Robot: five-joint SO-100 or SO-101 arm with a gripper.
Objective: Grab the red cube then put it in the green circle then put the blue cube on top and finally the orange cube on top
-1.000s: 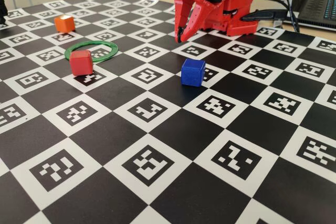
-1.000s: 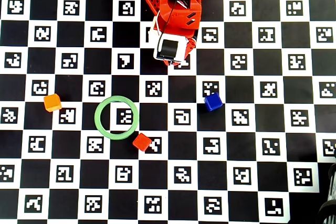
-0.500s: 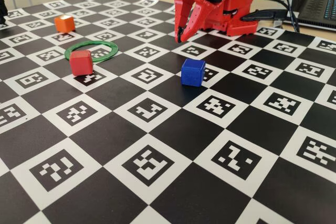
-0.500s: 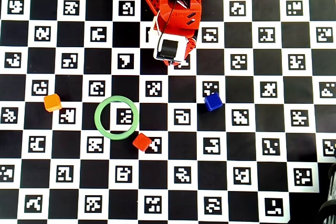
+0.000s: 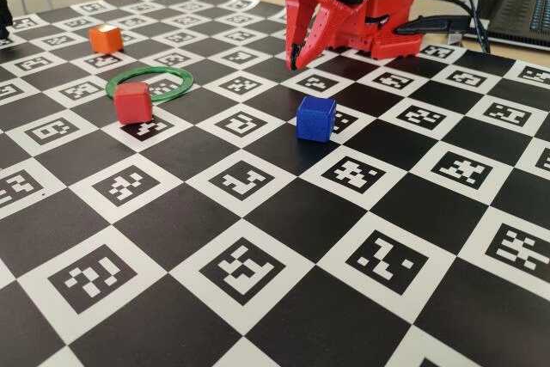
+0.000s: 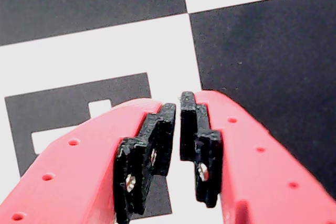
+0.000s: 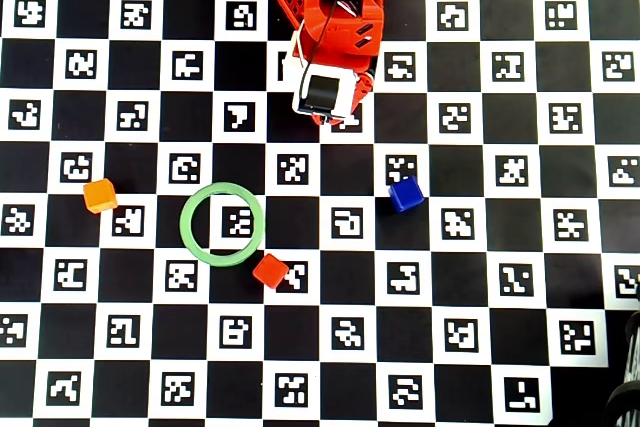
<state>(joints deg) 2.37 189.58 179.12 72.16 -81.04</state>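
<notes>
Sitting just outside the green circle (image 7: 222,224) rim, red cube (image 7: 270,270), blue cube (image 7: 405,193) well apart, gripper (image 6: 181,116) closed, empty.

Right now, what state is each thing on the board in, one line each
red cube: on the board, just outside the ring, not gripped
green circle: flat, centre empty
blue cube: alone on the board, apart from the ring
orange cube: alone, apart from the ring
gripper: shut, holding nothing, near the arm's base

Lab: marker board (image 5: 258,238), laptop (image 5: 520,6)
</notes>
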